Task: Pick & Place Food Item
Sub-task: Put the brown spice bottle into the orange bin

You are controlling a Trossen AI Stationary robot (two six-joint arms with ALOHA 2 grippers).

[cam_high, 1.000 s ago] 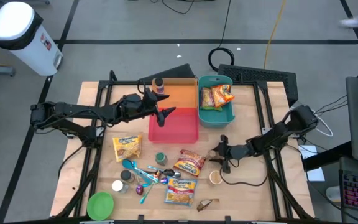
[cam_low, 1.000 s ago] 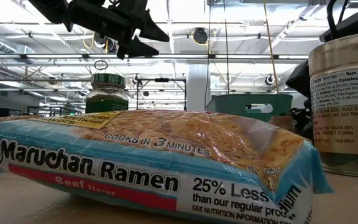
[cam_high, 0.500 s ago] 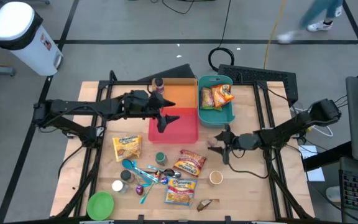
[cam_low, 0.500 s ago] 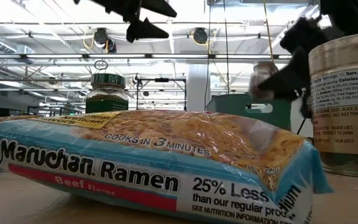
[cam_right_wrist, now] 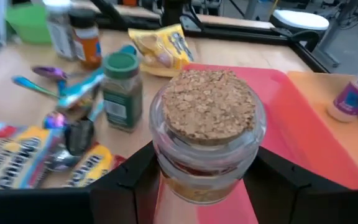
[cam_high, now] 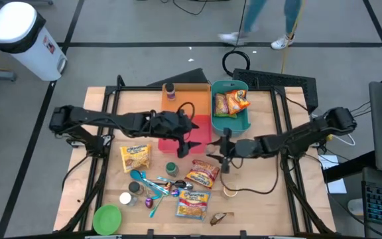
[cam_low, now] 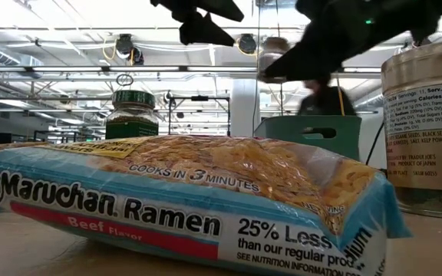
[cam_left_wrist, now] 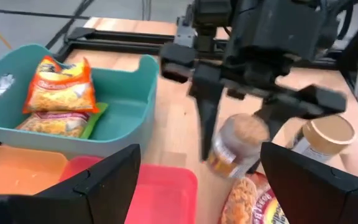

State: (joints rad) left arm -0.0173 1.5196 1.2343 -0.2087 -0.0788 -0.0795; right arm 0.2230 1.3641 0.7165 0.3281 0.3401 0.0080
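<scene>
Right gripper [cam_high: 221, 155]: from my remote seat I see its fingers [cam_right_wrist: 129, 180] clenched on a glass jar with a cork lid [cam_right_wrist: 207, 132], gripping the jar's body from both sides.
Jar position: held off the table, upright in the right wrist view, over the near edge of the red tray [cam_high: 197, 136], between that tray and the ramen packets below it. In the left wrist view the jar [cam_left_wrist: 236, 143] hangs between the right arm's two fingers, with pale contents inside; I think they are grains or flakes, but the view is blurred.
Left gripper [cam_high: 183, 135]: over the red tray, fingers [cam_left_wrist: 101, 186] spread wide and released, holding nothing, pointed toward the jar.
Teal bin [cam_high: 242, 123]: just beside the red tray on the table, holding two snack packets [cam_high: 231, 102].
Orange tray [cam_high: 194, 99]: behind the red tray, with a small bottle [cam_high: 170, 89] on it.
Table [cam_high: 264, 202] clutter: green-lidded spice jar [cam_right_wrist: 121, 90], yellow packet [cam_high: 136, 157], ramen packets [cam_high: 194, 204], spoons, a green bowl [cam_high: 107, 218].
Background: a person's legs [cam_high: 264, 23] cross the floor beyond the table.
</scene>
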